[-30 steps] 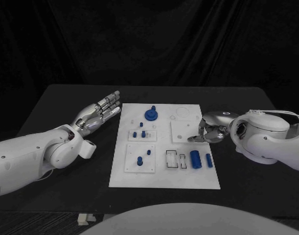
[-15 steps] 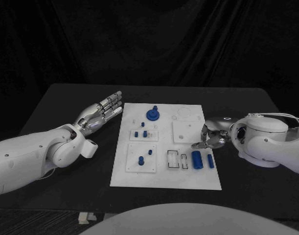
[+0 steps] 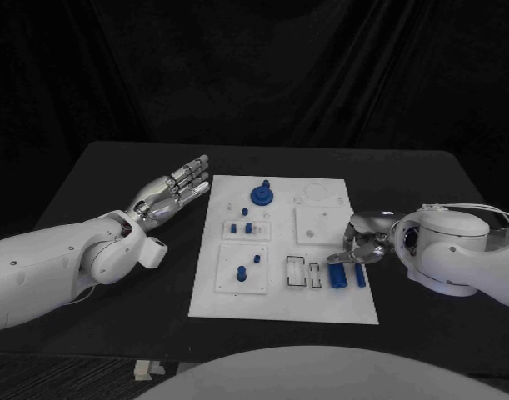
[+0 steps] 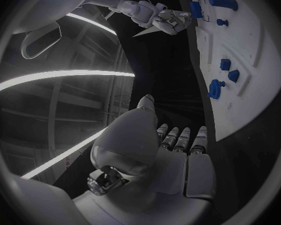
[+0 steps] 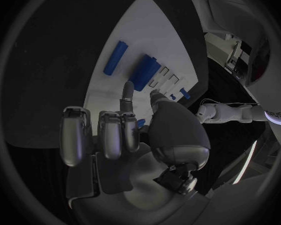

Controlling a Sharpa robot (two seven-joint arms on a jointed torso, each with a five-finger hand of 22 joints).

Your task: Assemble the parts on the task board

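- Black curtains hang behind a black bench (image 3: 110, 167); a white task board (image 3: 281, 300) lies at its middle, long sides running near to far.
- Blue parts sit on the board: a round knobbed piece (image 3: 259, 197) at the far end, small pegs (image 3: 241, 227) in the left plates, and two cylinders at the near right, a thick one (image 3: 337, 272) and a thin one (image 3: 359, 275) beside it.
- Both cylinders lie with their long axes pointing near to far.
- The right hand (image 3: 360, 247) hovers at the board's right edge, just beyond the cylinders' far ends. Its fingers (image 5: 109, 132) are mostly curled with one reaching toward the thick cylinder; it holds nothing that I can see.
- The left hand (image 3: 170, 193) hovers tilted on its side off the board's far left edge, fingers straight and slightly spread, holding nothing.
- The right hand is much the nearer to the cylinders, so a pick there likely falls to it.
- Open bench lies to the board's right and near side; empty slots (image 3: 301, 272) sit just left of the cylinders.
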